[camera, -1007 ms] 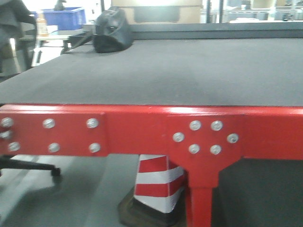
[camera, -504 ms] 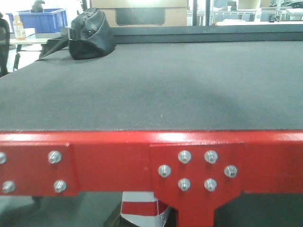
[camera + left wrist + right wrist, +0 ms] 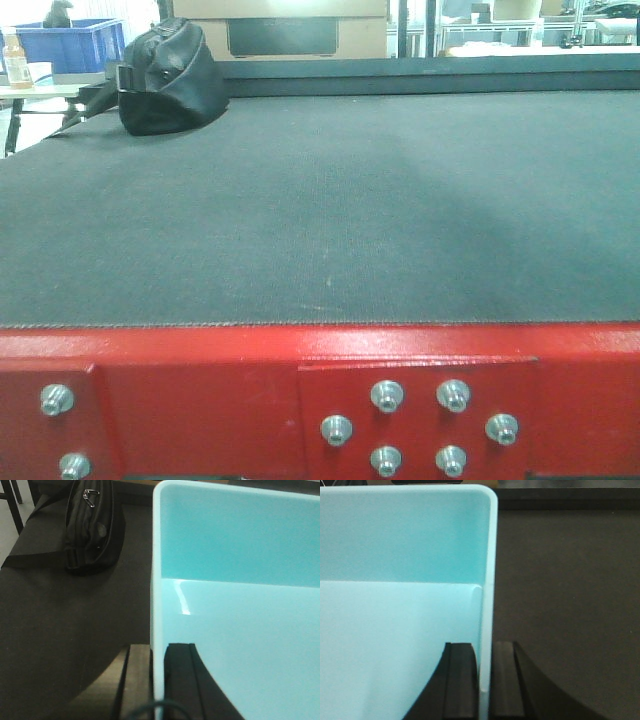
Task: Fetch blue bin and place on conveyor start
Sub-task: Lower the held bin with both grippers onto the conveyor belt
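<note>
1. Because the left wrist view showed a thin wall pinched between two black fingers, the left gripper (image 3: 158, 652) read as clamped on the left side wall of the blue bin (image 3: 240, 605), one finger outside and one inside.
2. From that gripper, a black bag (image 3: 90, 525) lay at 11 o'clock on the dark belt, apart from the bin.
3. The bin looked empty, and its walls were smooth, glossy and thin. I judged it light, a little flexible and apt to slip. The safest hold seemed to be the two opposite side walls, gripped just under the rim and kept level, so the tub would neither twist nor bow.
4. The right gripper (image 3: 485, 647) was likewise closed on the right wall, with the bin's inside from 9 to 12 o'clock and belt from 1 to 5 o'clock.
5. The bin hung between both arms over the conveyor start (image 3: 330, 220). Whether its base touched the belt could not be told, and the front view did not show the bin, only the red frame (image 3: 200, 390) at 6 o'clock.
</note>
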### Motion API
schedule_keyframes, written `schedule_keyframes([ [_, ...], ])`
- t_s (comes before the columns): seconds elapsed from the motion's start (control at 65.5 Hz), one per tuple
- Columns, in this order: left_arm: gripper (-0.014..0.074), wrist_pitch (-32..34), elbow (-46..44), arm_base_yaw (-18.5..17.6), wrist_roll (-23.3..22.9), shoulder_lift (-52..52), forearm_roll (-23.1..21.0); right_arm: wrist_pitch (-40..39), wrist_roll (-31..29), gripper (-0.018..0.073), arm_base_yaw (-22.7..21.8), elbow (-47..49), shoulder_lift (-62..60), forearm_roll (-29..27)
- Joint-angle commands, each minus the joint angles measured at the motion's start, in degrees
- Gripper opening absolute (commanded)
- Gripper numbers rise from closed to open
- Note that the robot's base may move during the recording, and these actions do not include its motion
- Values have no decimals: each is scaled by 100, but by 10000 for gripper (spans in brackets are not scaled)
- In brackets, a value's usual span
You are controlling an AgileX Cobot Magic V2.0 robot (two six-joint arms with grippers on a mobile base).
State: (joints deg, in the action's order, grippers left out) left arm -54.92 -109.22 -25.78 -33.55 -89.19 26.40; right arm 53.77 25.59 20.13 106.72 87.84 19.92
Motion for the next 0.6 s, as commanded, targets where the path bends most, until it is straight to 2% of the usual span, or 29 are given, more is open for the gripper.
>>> schedule_keyframes([
  [0.0,-111,207,-65,-15,-13,76,138,-148,-54,-167,-15,50,-105,187],
  [0.58,-111,207,-65,-15,-13,76,138,-148,-54,-167,-15,50,-105,187],
])
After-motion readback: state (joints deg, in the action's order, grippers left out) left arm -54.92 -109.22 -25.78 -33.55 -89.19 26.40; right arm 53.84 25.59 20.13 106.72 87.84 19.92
